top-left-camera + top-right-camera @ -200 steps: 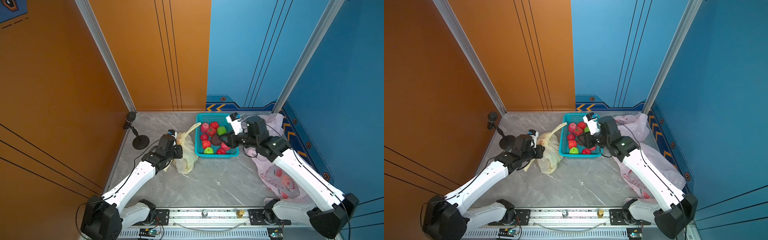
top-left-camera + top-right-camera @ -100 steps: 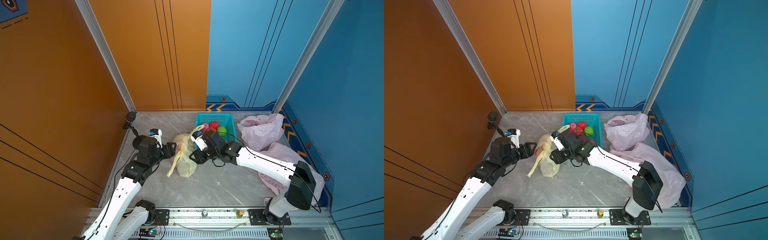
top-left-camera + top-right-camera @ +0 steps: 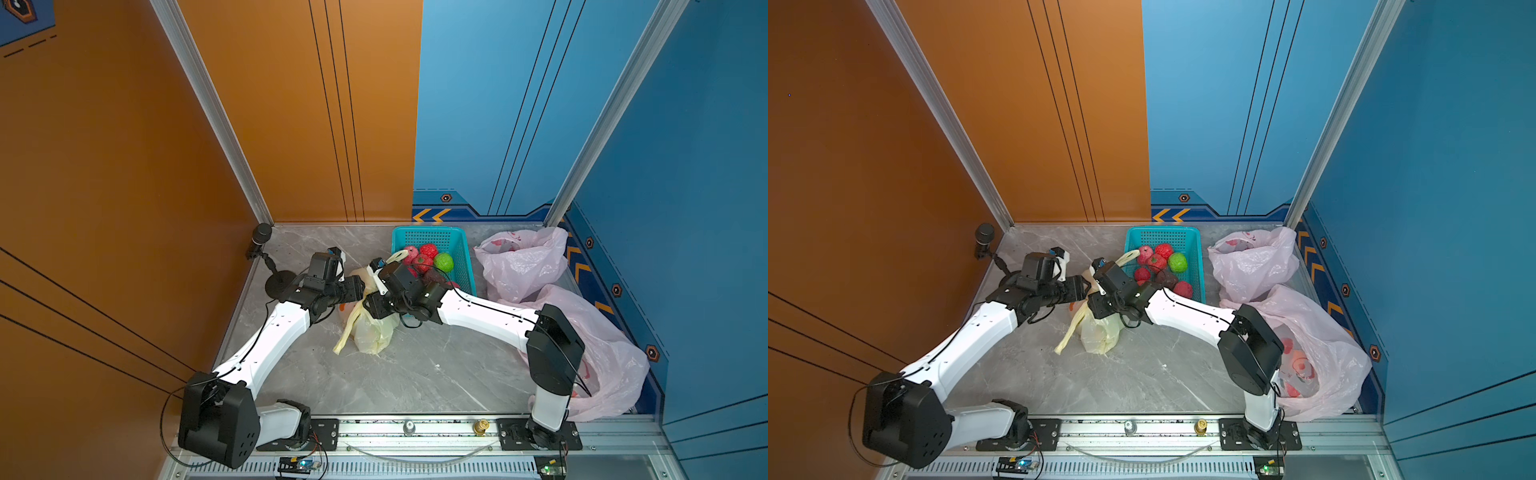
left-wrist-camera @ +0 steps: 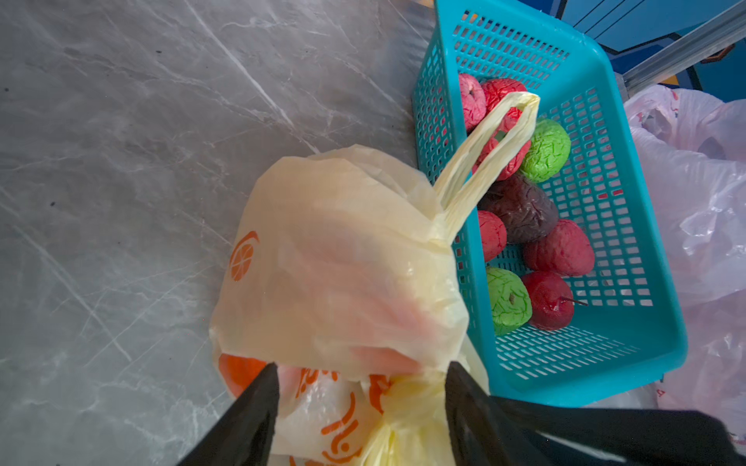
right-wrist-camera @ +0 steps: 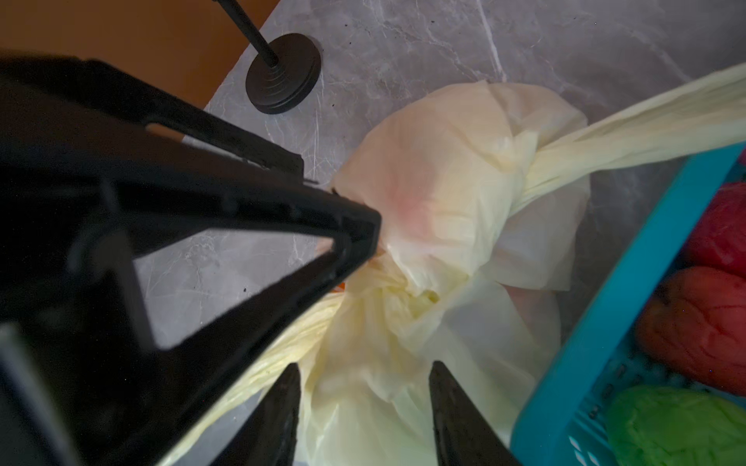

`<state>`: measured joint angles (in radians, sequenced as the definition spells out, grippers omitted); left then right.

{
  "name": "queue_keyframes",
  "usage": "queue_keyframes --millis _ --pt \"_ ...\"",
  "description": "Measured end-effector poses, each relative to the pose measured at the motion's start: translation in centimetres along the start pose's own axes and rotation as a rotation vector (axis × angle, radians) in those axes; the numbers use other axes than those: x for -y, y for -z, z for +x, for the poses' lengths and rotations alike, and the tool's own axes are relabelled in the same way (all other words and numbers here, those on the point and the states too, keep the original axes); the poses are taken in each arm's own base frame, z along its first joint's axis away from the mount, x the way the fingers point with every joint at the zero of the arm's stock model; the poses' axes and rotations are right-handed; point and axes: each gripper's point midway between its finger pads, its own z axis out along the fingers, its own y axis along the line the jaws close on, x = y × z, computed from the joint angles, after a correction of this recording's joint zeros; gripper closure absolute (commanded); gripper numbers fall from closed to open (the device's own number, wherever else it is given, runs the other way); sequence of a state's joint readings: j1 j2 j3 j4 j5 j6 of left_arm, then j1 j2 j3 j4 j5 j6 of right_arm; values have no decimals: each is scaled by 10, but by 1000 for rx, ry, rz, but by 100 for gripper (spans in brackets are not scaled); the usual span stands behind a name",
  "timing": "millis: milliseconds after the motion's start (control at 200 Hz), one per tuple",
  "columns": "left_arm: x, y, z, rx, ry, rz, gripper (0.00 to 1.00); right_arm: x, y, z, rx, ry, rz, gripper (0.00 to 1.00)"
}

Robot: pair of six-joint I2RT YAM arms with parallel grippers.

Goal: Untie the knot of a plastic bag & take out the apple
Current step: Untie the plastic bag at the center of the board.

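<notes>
L tool jaws spread astride thin, crinkly yellow plastic bag; R tool also spread, by its twisted knot. Bag slumped on grey marbled table.

plastic bag pale yellow, orange fruit print; basket teal, grid-holed; fruit inside red, pink, green, one dark maroon; table grey marble, white veins; other bags translucent pink; walls orange, blue
</notes>
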<state>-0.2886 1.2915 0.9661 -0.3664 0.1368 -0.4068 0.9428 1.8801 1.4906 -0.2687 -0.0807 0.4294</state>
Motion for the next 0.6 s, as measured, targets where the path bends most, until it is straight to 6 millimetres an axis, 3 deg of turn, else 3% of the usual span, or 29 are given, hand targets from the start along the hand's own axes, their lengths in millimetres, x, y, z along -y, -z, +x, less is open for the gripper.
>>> queue_keyframes --millis 75,240,335,431,596 --pt "3 -3 -2 -3 -18 12 57 0 -7 -1 -5 -11 2 70" --pt "6 -17 3 -46 -15 34 68 1 -12 3 -19 -14 7 83" --pt "5 -28 10 -80 1 44 78 2 -12 5 -24 8 9 95" --pt "6 -34 14 -99 13 56 100 3 -12 6 -32 29 12 100" --pt "3 -37 14 -98 -3 46 100 3 -13 15 -52 80 -4 100"
